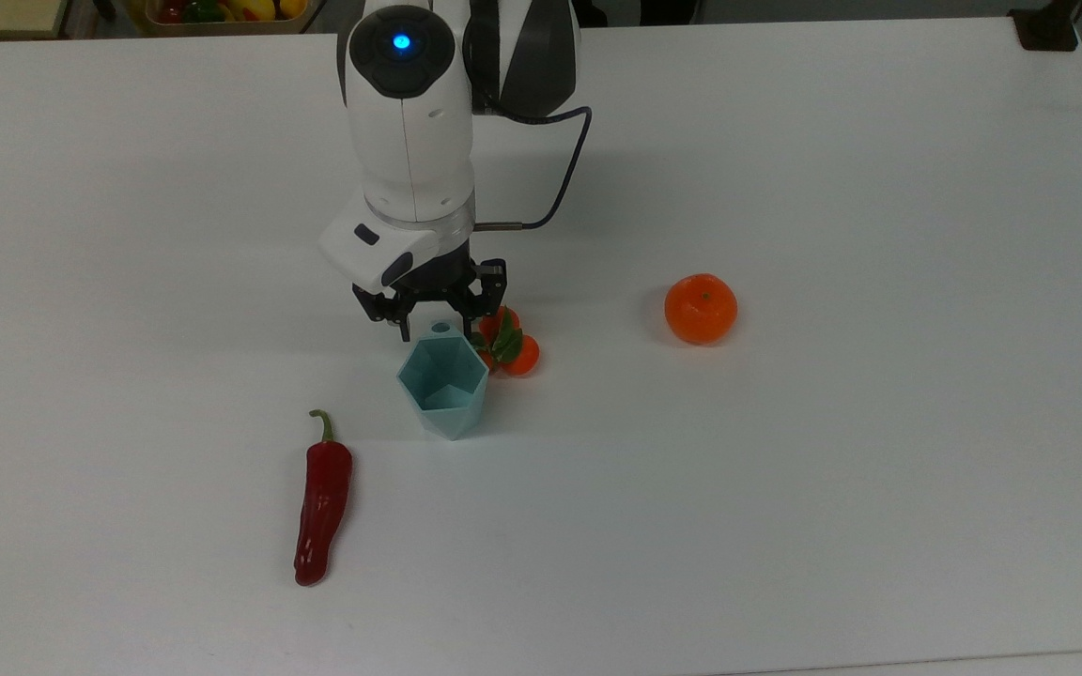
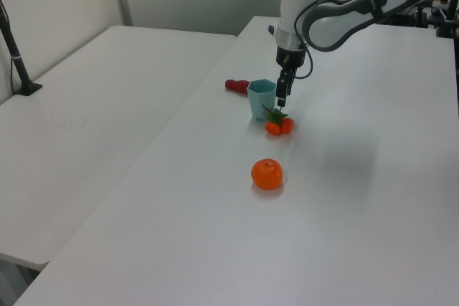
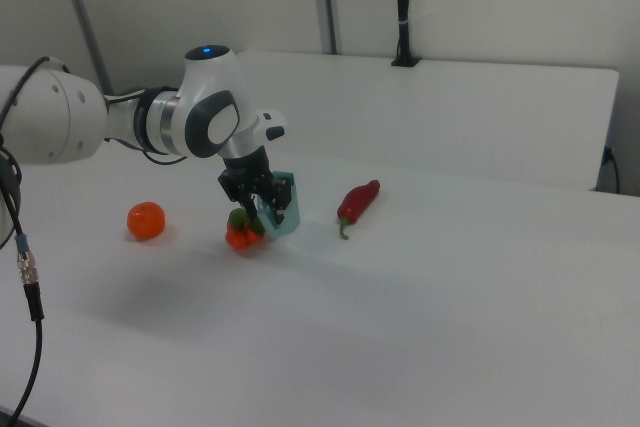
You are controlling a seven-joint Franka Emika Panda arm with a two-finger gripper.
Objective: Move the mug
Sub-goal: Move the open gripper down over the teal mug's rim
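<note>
The pale teal faceted mug [image 1: 442,387] stands upright on the white table [image 1: 785,469], its small handle tab pointing at the arm. My gripper [image 1: 438,330] has come down over that tab, one finger on each side of it. The fingers are still a little apart and look clear of the tab, so the gripper is open. In the left view the gripper [image 2: 281,98] hangs at the right side of the mug [image 2: 261,98]. In the right view the gripper [image 3: 262,209] covers part of the mug [image 3: 285,209].
A cluster of small orange fruits with leaves [image 1: 508,347] touches the mug on the top view's right. An orange [image 1: 701,308] lies further right. A red chili pepper [image 1: 320,502] lies to the lower left. A bin of fruit [image 1: 222,11] sits beyond the far edge.
</note>
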